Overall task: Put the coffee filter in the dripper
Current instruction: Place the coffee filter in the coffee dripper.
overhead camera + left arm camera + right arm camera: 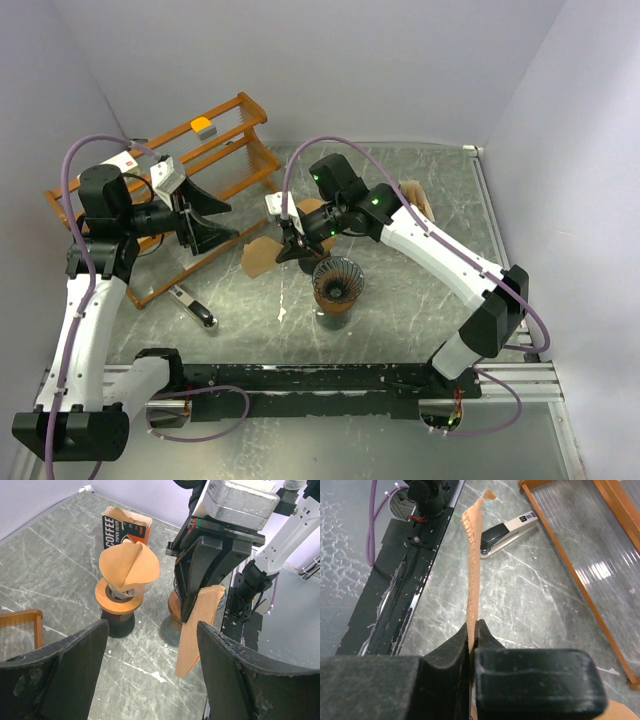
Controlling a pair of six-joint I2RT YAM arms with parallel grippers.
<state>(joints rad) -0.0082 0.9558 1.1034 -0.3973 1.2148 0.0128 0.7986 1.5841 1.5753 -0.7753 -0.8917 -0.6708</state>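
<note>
Brown paper filter (pixel 197 625) hangs flat and unopened, pinched at one edge by the closed right gripper (pixel 472 632) beside the empty dripper (pixel 337 283), left gripper (pixel 215 223) wide and empty, so it may snag the rim or tip the dripper.

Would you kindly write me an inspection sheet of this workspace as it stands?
Surface: grey marbled tabletop, scuffed.
Job's things: flat coffee filter, not yet in the dripper, which stands empty beside it.
Clutter: second dripper with a seated filter, filter box, stapler, wooden rack.
Grippers: right gripper shut on the coffee filter; left gripper open, empty.
Cables: purple cables looped along both arms.
Surroundings: plain pale walls.
</note>
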